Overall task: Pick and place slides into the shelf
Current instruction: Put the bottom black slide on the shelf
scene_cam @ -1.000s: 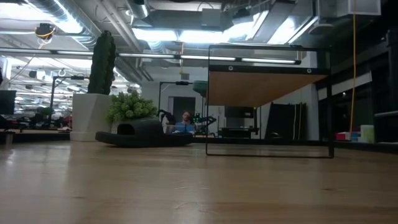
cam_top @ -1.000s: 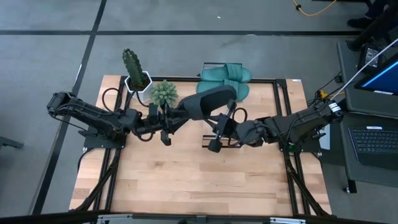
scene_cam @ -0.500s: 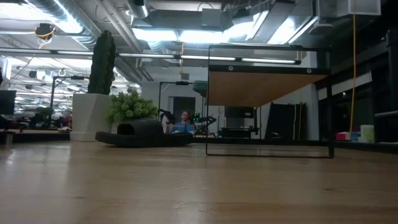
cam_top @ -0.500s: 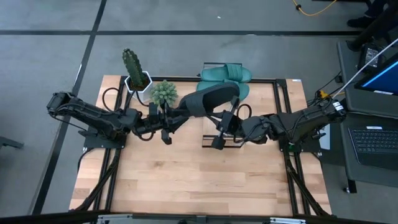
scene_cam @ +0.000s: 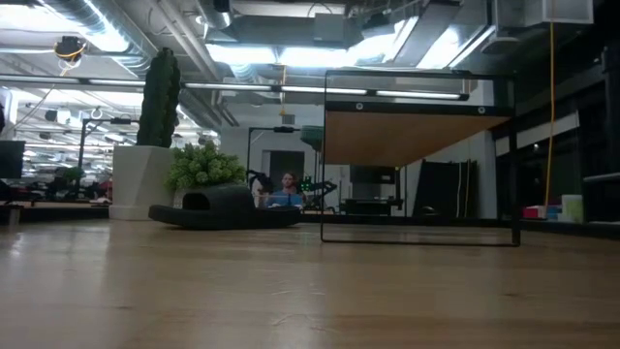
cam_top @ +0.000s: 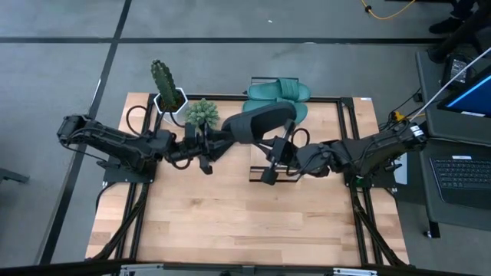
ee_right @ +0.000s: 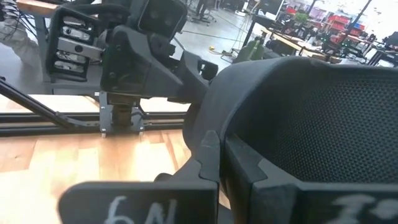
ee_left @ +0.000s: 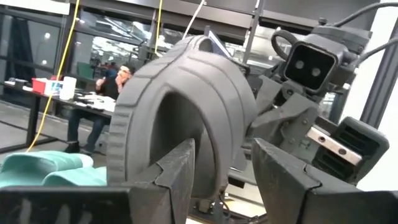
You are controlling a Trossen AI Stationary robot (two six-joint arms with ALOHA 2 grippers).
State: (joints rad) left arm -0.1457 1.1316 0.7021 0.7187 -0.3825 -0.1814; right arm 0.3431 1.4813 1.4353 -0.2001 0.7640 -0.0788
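One black slide (cam_top: pixel 261 121) hangs in the air over the table's far middle, between both grippers. My left gripper (cam_top: pixel 217 140) (ee_left: pixel 222 168) is at its left end. My right gripper (cam_top: pixel 279 144) (ee_right: pixel 227 165) comes at the black slide (ee_right: pixel 311 118) from the near right side. A second black slide (scene_cam: pixel 223 208) lies sole down on the table by the plants. Two teal slides (cam_top: pixel 280 90) (cam_top: pixel 298 111) lie side by side at the far edge, by the shelf (scene_cam: pixel 417 131). My left gripper has the slide's left end (ee_left: pixel 214 177) between its two fingers, coming level from the table's left, along the slide's length. The slide stands on edge, lifted clear. My right gripper pinches the edge of the slide's strap, slanting up from the near right.
A tall cactus in a white pot (cam_top: pixel 163 77) and a low succulent (cam_top: pixel 202 113) stand at the far left, close behind my left arm. The shelf's black frame (cam_top: pixel 252 172) runs just under my right gripper. Bare wood (cam_top: pixel 230 222) fills the table's near half.
My right gripper has barely moved, still shut on the held black slide. The slide has shifted slightly toward the far right. My left arm has stayed nearly where it was.
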